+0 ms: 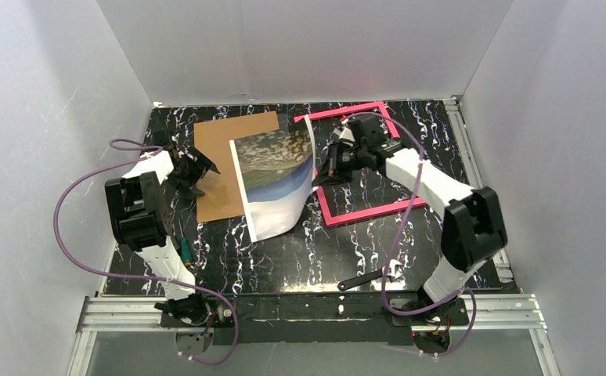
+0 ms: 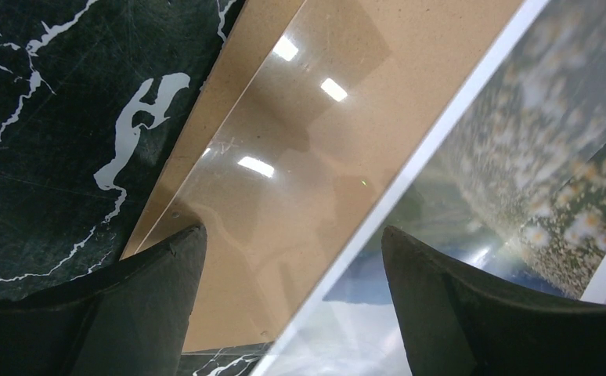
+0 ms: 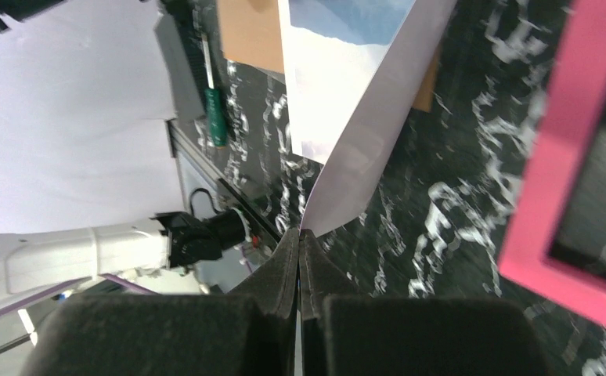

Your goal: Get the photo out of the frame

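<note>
1. Frame: the thin rectangular frame (image 1: 372, 211) with its bright pink-red border lies flat on the black, white-veined desk (image 1: 284, 258), towards the far right corner. Its opening shows only dark desk, with no print or panel inside.
2. Backing board: the plain brown fibreboard backing board (image 1: 221, 149) lies apart from the frame, at the far left of the desk. The left wrist view shows a clear sheet (image 2: 284, 157) lying on top of it.
3. Photo: the large rectangular landscape photo (image 1: 272, 184), blue sky over a field of white flowers with a white margin, sits between the board and the frame. It is bowed upward. Its left part rests over the board's right side, and its right edge is raised off the desk just beside the frame.
4. Right hand (image 3: 298, 235): pinched fully closed on the white edge of the photo, holding that edge up.
5. Left hand (image 2: 292, 231): fingers spread wide and gripping nothing, poised over the left edge of the backing board.
6. Assessment: the extraction appears essentially complete, since the photo is clear of the frame. What is left, in my judgement, is to lay the photo flat on bare desk and let it go.
</note>
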Controlling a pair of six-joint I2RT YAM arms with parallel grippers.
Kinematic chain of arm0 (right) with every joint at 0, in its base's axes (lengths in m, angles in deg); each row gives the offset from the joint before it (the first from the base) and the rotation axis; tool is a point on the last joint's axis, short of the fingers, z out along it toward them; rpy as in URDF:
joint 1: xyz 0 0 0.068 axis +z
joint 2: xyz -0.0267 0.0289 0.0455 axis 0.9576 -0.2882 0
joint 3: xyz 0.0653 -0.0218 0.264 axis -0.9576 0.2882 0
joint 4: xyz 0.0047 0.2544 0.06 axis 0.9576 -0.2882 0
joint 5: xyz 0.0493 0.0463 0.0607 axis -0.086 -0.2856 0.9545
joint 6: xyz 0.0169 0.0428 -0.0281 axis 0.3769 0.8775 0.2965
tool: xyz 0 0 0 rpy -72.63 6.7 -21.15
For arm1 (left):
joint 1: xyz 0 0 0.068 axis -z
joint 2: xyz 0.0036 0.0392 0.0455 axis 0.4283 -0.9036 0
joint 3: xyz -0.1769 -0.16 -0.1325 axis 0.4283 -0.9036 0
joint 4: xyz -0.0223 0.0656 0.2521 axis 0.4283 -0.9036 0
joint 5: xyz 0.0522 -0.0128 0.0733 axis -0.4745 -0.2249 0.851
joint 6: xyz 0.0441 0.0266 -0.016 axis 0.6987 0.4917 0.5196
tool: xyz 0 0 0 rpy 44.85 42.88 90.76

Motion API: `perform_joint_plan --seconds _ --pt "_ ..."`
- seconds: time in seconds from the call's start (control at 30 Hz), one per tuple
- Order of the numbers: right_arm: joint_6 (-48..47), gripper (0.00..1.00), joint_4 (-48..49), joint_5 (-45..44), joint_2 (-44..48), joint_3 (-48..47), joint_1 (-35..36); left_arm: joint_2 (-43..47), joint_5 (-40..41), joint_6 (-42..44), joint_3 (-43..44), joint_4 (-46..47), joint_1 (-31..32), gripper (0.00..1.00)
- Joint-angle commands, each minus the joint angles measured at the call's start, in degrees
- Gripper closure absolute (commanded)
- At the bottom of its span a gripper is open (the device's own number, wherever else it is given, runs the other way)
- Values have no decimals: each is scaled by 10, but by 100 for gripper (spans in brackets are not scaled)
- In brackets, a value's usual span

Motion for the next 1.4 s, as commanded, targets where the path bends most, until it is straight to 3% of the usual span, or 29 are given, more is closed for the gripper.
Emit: perform_joint_plan --seconds 0.0,0.27,0.5,0.73,0.9,1.07,1.37 --pt "-104 99 -200 -54 92 -46 -37 -37 15 8 -12 -59 -4 17" --pt "-199 99 -428 -209 241 -131 -58 -30 -14 11 19 -100 9 12" --pt "-177 99 -442 -161 298 -225 -58 30 -69 -1 61 -137 43 10" --pt "-90 99 -301 -15 281 -338 -54 132 -119 -31 107 -152 92 9" --pt "14 99 -111 46 260 -333 -44 209 -79 10 185 -207 98 8" --pt "101 99 47 59 169 -367 2 249 -30 56 288 -282 98 6" --pt "266 99 224 53 -79 -656 44 230 59 130 486 -391 70 2"
